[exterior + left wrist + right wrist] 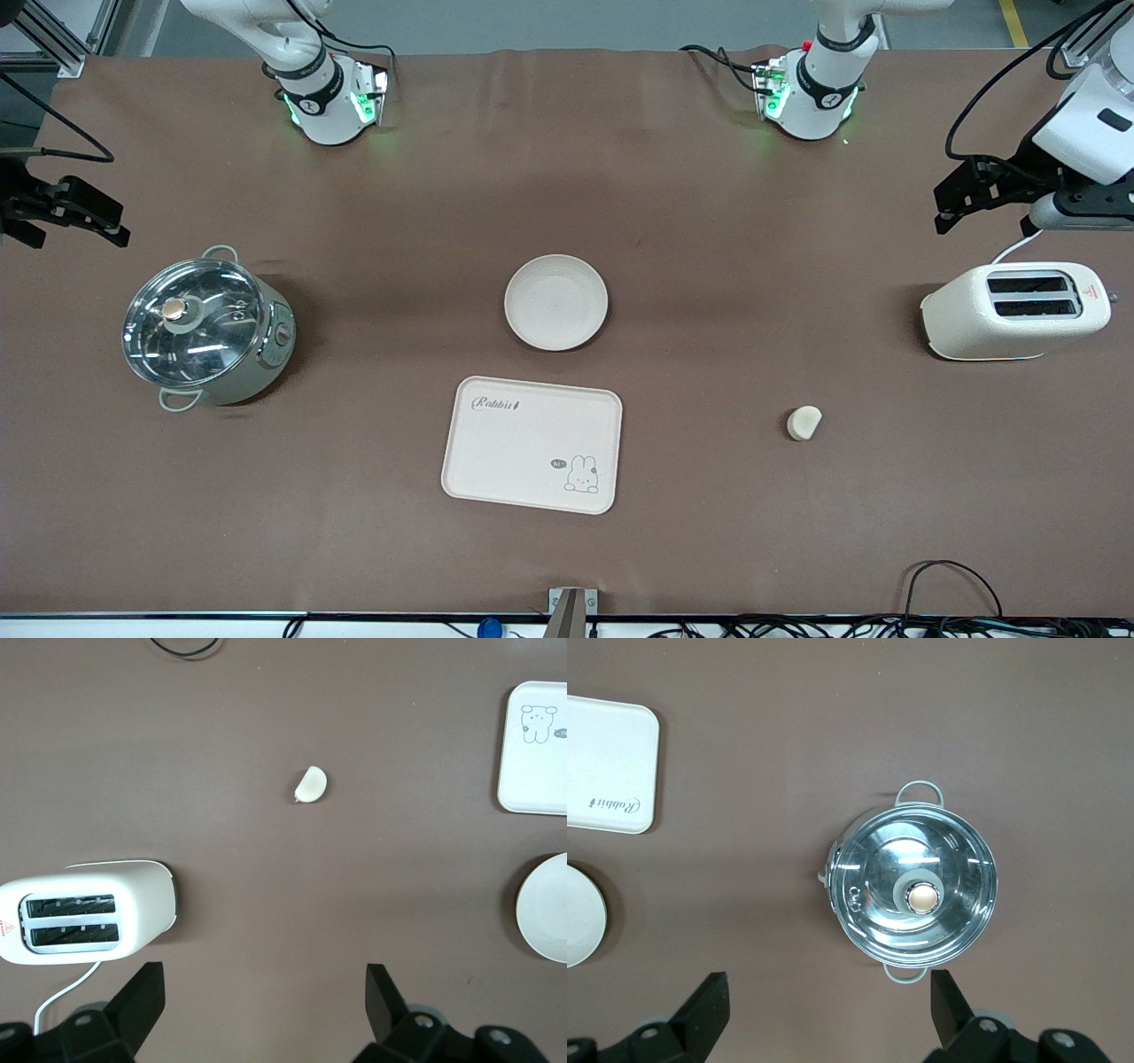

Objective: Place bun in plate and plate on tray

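Here, the right gripper (75,217) hangs with its fingers spread wide and empty above the table near the lidded steel pot (207,328), at the right arm's end. The cream rectangular tray with the bunny drawing (532,443) serves as landmark: the round shallow cream plate (556,301) sits just beside it, farther from the front camera. The small cream-white bun (803,423) lies well apart from the tray toward the left arm's end, nearer the white toaster (1014,310), above which the left gripper (974,195) waits, jaws apart. The bun looks light and soft; pinching gently across its rounded sides seems safest.
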`<state>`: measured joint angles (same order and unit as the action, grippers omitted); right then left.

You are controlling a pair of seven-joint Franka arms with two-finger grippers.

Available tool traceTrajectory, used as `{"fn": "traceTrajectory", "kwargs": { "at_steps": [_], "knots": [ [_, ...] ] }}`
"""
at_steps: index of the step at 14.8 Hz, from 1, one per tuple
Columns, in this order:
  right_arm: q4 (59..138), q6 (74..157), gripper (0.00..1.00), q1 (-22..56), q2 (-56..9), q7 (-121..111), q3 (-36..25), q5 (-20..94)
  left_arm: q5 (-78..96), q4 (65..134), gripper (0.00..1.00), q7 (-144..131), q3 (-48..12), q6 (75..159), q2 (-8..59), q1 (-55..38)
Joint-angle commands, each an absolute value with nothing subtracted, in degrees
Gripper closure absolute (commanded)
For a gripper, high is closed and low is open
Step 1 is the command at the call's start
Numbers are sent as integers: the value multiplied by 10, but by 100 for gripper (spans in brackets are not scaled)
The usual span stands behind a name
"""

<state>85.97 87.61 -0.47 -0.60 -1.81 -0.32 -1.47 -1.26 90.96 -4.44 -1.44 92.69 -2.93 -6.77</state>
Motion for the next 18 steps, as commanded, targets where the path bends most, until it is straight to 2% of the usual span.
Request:
{"fn": "traceTrajectory", "kwargs": {
  "at_steps": [1,3,6,9,11,15,18],
  "knots": [
    [860,878,0,-4,-1,-23,-4,-25,8,888,0,-16,-9,899,-12,-62],
    [860,878,0,-4,-1,-23,-4,-24,-8,870,0,-11,-8,895,-5,-65],
    [860,883,0,-2,-3,-21,-4,16,-35,880,0,-15,-11,892,2,-72],
    [867,905,0,30,-32,-10,-3,50,-34,888,0,-14,-18,908,59,-70],
    [869,916,0,50,-75,8,-2,54,-26,894,0,-6,-20,984,137,-69],
    [954,1028,0,106,-90,62,-2,77,-27,894,0,6,-38,1180,291,-76],
    [984,1041,0,141,-105,75,-2,90,-28,922,0,26,-57,1302,359,-72]
  ]
}}
